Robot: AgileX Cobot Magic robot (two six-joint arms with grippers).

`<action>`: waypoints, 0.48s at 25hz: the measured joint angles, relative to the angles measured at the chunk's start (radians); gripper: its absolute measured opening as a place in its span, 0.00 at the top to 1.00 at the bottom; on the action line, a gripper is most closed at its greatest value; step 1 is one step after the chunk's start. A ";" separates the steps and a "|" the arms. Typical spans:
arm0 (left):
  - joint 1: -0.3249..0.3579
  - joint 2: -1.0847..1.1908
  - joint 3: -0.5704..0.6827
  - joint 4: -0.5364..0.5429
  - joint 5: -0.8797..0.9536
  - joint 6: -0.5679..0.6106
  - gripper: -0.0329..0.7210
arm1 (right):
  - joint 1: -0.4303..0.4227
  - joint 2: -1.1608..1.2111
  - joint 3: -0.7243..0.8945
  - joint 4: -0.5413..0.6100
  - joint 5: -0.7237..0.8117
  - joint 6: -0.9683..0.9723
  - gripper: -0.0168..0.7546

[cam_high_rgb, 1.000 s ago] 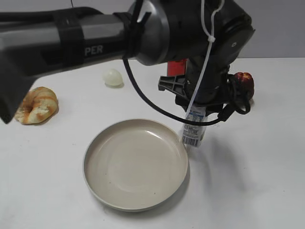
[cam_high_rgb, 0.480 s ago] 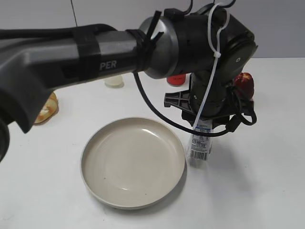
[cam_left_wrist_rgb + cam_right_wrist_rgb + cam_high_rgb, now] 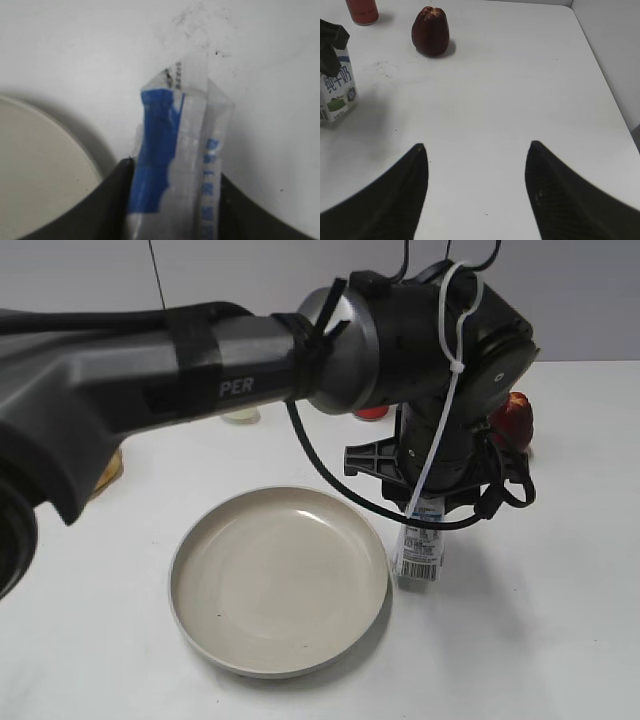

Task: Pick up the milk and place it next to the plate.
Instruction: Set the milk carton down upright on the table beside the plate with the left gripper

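Milk (image 3: pixel 421 552) between left fingers (image 3: pixel 107 200), just beside plate (image 3: pixel 278 580), nothing in it

1. light was bright, even and diffuse; the white bench (image 3: pixel 560 640) looked nearly washed out.
2. soft shadows fell beside the plate (image 3: pixel 278 580) and the milk (image 3: pixel 175 165).
3. the left wrist view was blurred at close range.
4. the right wrist view was sharp, with the end effector (image 3: pixel 477 192) fingers dark.

The left gripper (image 3: pixel 425 508) clamps the milk (image 3: pixel 421 553) from above — the carton stands on the table (image 3: pixel 540 640) just beside the plate (image 3: pixel 279 580), at its 3 o'clock. A red fruit (image 3: pixel 511 417) sits at 1 o'clock.
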 joint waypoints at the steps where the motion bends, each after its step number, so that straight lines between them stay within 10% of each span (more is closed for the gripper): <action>1: 0.000 0.003 0.000 -0.001 -0.001 0.000 0.55 | 0.000 0.000 0.000 0.000 0.000 0.000 0.37; 12: 0.000 0.000 -0.006 -0.014 -0.001 0.000 0.18 | 0.000 0.000 0.000 0.000 0.000 0.000 0.37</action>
